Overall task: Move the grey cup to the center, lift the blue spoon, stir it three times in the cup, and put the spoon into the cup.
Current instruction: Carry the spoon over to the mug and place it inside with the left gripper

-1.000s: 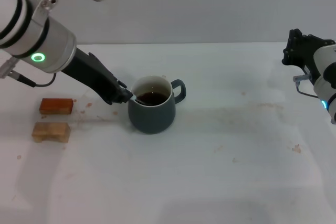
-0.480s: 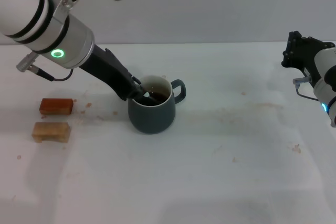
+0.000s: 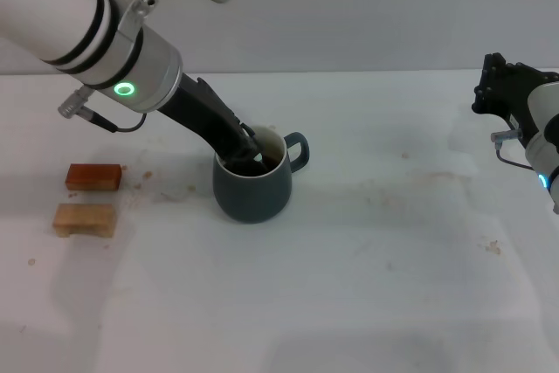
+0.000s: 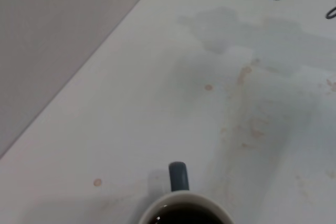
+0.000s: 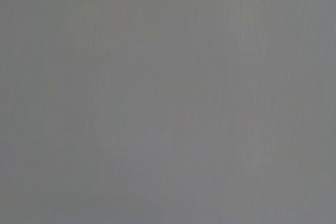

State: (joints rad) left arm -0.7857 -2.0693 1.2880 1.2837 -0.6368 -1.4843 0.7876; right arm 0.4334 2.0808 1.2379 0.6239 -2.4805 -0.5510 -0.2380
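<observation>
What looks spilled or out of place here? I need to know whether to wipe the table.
Faint brownish stains and specks mark the table right of the grey cup, which stands upright with the left gripper reaching into it. No fresh puddle shows. The right gripper is parked at the far right.

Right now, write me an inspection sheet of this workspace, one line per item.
Surface: white table, faint brown stains and specks.
Job's things: grey cup upright, handle toward the robot's right, dark liquid inside; blue spoon not discernible.
Clutter: reddish-brown block and tan block one behind the other on the robot's left, apart from the cup.
Grippers: left pincer dipped into the cup's mouth; right pincer raised at the table's right edge.
Cables: grey cable on the left arm.
Surroundings: plain grey wall.
</observation>
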